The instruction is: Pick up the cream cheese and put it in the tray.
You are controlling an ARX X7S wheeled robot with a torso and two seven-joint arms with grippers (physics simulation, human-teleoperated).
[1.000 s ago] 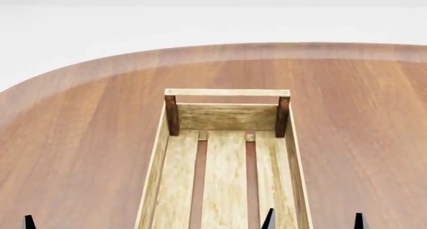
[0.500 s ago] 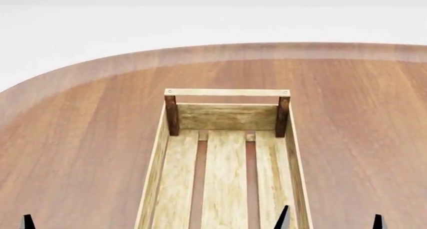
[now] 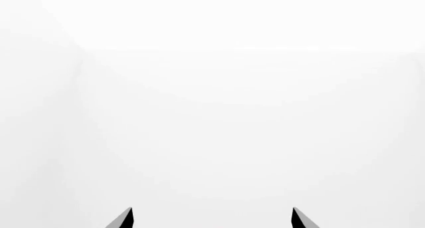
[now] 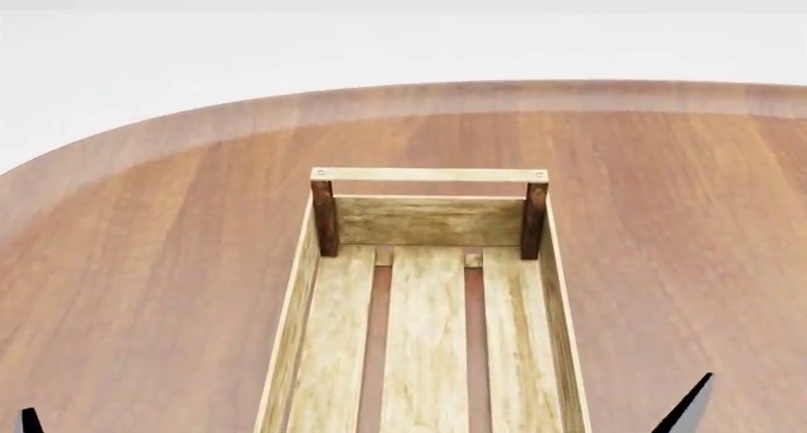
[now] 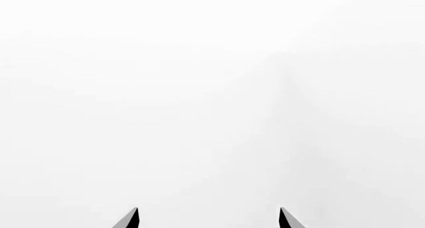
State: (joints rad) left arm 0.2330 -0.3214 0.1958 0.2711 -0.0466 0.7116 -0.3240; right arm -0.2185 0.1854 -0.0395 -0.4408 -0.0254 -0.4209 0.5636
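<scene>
The tray (image 4: 429, 220) is a long light-wood slatted crate with dark brown corner posts and a top bar at its far end. It stands in the middle of the table in the head view and holds nothing that I can see. The cream cheese is out of view in every frame. My left gripper (image 3: 211, 218) is open and empty, facing blank white. My right gripper (image 5: 208, 218) is also open and empty, facing blank white. In the head view only one dark fingertip (image 4: 28, 422) of the left gripper shows at the bottom left, and one fingertip (image 4: 691, 407) of the right gripper shows right of the tray.
The round wooden table (image 4: 151, 244) spreads around the tray, with its curved far edge (image 4: 378, 95) against a white background. No other objects show in any view.
The right gripper's fingertips have moved to the right in the head view, from over the tray's right wall to beside it; only one shows now. The left fingertip has slid left and lower.
</scene>
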